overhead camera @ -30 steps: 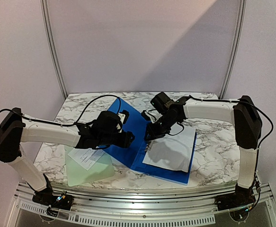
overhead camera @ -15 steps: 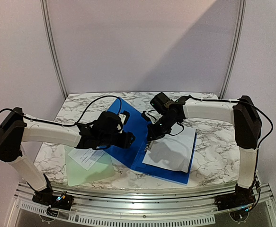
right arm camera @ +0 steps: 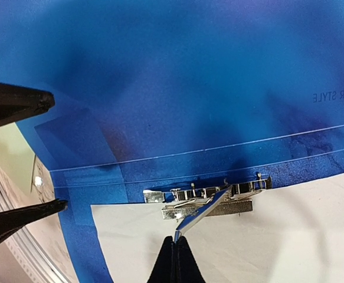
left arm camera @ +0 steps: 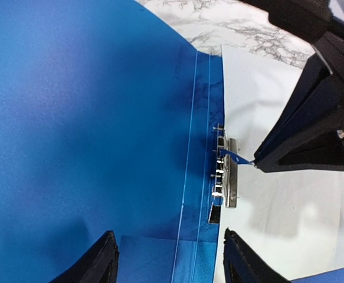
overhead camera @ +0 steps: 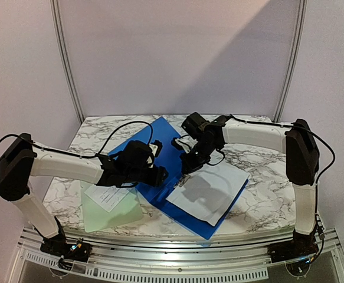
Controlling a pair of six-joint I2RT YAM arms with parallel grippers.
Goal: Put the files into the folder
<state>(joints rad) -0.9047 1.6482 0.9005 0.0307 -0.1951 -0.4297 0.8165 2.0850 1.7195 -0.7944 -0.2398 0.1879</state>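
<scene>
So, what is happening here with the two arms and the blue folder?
The blue folder lies open on the marble table. The large white sheet lies on its right half, with one edge at the metal clip. The right gripper is shut on the clip lever. The left gripper is open above the folder near its spine, holding nothing. The smaller printed slip is outside the folder, on a pale green sheet, not yet filed.

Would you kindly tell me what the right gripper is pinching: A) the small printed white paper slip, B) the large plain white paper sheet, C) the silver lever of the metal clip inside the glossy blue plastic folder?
C: the shut tips of the right gripper meet on the silver lever of the metal clip.
</scene>
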